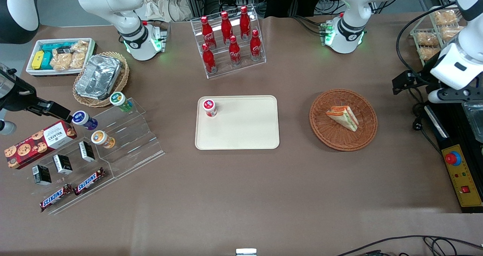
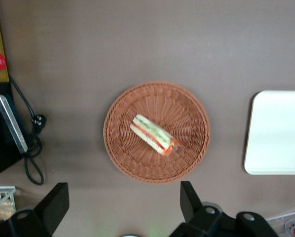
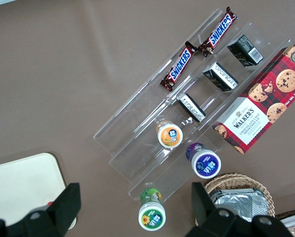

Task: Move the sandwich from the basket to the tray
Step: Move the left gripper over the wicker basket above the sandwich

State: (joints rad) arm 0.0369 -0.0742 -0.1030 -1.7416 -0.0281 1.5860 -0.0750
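Front view, read across from the parked arm's end of the table: a clear stepped stand holds small cups and boxes, with a biscuit box and two chocolate bars on it. A tan wicker basket with a foil pan sits farther from the camera. In the middle lies the cream tray, flat on the brown table. One small red-lidded jar stands on a corner of the tray, so most of its surface looks free to receive something. A rack of red bottles stands farther away from the camera than the tray.

Next comes the round reddish-brown basket, near the tray but apart from it. The sandwich lies on its side in the middle of the basket, filling layers showing along one edge. It is untouched, so the task appears not yet begun.

The working arm hangs toward its own end of the table, above and to the side of the basket. Its gripper can be seen in the front view. The wrist view shows the gripper high over the table beside the basket, its two dark fingers spread wide with nothing between them. That height probably gives a clear look down before descending.

In the wrist view the tray is cut off at the picture's edge, and the fingers' bases run out of frame. The sandwich's underside is hidden.
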